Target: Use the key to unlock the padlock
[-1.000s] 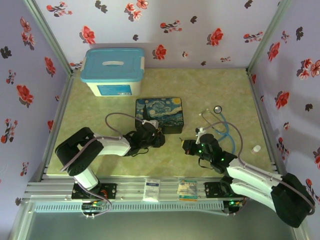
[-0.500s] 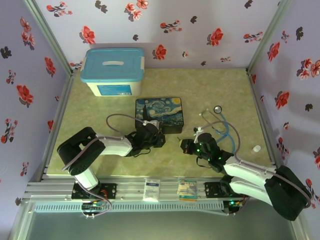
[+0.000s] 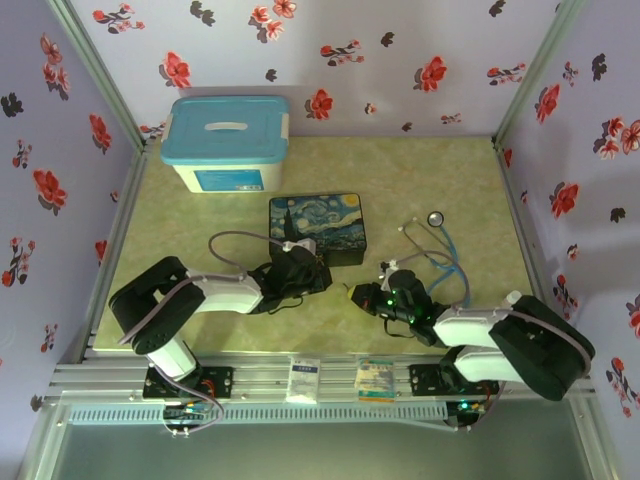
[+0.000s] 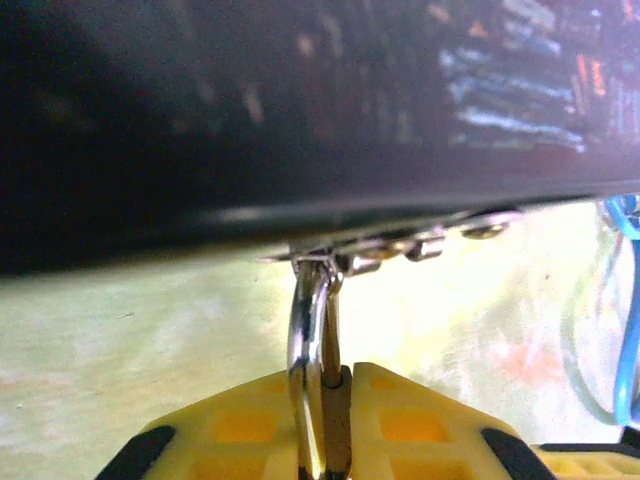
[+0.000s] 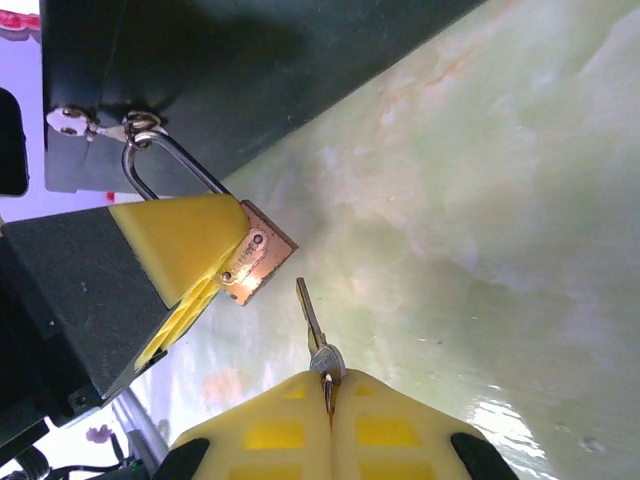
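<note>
Aligning for insertion: the right claw (image 5: 327,385) pinches the key (image 5: 310,320), its tip just short of the padlock (image 5: 257,262), which the left claw (image 4: 325,410) clamps, hung from the box (image 5: 250,60). Next likely needs exact keyhole aim.

Bare table (image 5: 480,200) beside key (image 5: 310,320); painted box (image 5: 250,60) blocks beyond padlock (image 5: 258,262).

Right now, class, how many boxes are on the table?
2. The blue-lidded box stands in the far left corner; the dark painted box lies near the table's middle. A smaller one could be hidden.
</note>
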Controlling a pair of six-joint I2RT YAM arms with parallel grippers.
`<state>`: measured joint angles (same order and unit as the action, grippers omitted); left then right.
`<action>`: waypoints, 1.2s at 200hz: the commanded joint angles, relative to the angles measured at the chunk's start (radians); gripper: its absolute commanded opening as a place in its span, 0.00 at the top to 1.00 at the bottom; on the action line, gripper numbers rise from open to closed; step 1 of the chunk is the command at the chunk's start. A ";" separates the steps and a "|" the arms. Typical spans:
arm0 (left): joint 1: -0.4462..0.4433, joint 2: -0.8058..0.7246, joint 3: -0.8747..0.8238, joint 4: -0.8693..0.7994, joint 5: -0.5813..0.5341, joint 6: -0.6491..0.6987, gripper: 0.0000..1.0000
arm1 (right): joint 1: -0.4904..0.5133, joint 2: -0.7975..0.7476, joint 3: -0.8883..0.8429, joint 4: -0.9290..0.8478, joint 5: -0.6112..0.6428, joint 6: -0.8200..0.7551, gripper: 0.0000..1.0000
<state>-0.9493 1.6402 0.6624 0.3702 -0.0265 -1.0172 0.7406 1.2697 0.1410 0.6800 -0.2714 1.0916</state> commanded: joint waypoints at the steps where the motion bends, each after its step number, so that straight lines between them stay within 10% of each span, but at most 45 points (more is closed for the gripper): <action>1: 0.000 -0.053 -0.002 0.056 -0.029 -0.039 0.98 | 0.006 0.028 0.000 0.114 -0.058 0.026 1.00; 100: 0.016 -0.075 -0.054 0.197 -0.023 -0.147 1.00 | -0.025 0.374 -0.048 0.703 -0.191 0.152 1.00; 240: 0.045 -0.113 -0.115 0.307 -0.020 -0.232 1.00 | -0.056 0.393 -0.003 0.705 -0.192 0.203 1.00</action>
<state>-0.9150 1.5520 0.5495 0.5697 -0.0261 -1.2263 0.6926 1.6703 0.1246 1.3426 -0.4610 1.2705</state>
